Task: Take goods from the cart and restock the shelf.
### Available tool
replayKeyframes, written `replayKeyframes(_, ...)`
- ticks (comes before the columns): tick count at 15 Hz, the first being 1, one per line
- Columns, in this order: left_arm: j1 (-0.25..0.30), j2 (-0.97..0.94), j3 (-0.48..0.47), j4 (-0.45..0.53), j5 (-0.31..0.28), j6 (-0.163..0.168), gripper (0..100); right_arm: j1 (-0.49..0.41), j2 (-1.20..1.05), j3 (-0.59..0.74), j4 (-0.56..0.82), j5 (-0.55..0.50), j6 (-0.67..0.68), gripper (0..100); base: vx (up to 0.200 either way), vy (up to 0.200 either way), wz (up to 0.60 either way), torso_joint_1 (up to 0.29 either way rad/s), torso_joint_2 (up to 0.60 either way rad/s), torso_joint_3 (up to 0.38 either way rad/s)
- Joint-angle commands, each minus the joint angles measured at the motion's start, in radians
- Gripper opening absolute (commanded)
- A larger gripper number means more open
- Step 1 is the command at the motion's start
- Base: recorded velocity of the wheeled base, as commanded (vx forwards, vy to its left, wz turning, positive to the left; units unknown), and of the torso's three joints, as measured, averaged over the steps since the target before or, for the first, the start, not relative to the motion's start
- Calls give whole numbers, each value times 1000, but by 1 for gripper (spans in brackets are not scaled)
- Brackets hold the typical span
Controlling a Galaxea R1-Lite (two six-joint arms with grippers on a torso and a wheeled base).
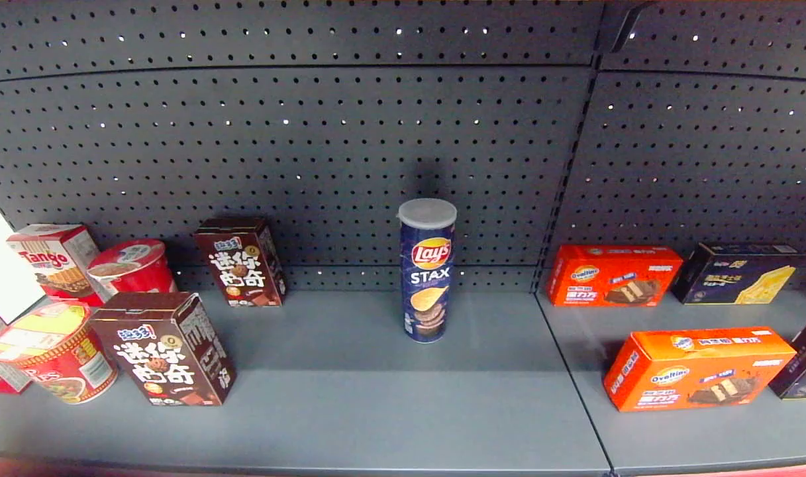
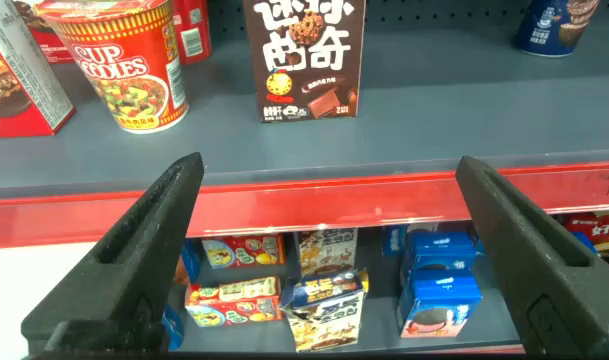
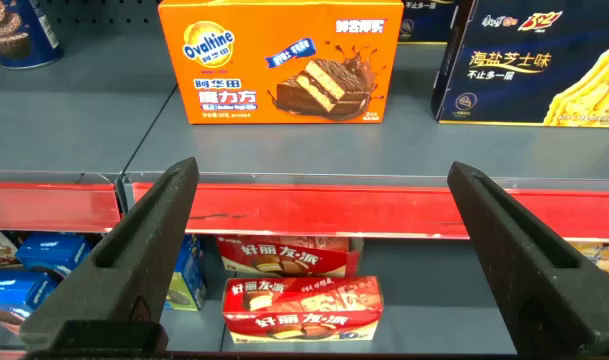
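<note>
Left gripper point(image 2: 329, 170) wide open, empty, level before shelf edge point(image 2: 314, 205), right gripper point(image 3: 322, 170) likewise, facing orange box point(image 3: 280, 62)

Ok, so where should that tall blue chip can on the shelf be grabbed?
Probably around the mid-body of the chip can, coming from the front. It stands upright and alone, with bare shelf on both sides, while the pegboard panel closes off the back.
</note>
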Motion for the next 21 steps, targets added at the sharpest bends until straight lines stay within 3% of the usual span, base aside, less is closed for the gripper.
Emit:
replayKeyframes(1, 0, 0, 0, 0, 0, 0, 100, 1, 1, 0, -1, 0, 0, 100, 0, 0, 0, 0, 0, 0)
replayKeyframes(3, 0, 0, 0, 0, -1, 0, 100, -1, 1, 0, -1, 0, 0, 100, 0, 0, 0, 0, 0, 0)
replayKeyframes(21, 0, 0, 0, 1, -1, 0, 100, -1, 1, 0, -1, -3, -3, 100, 0, 0, 600, 2, 1, 2)
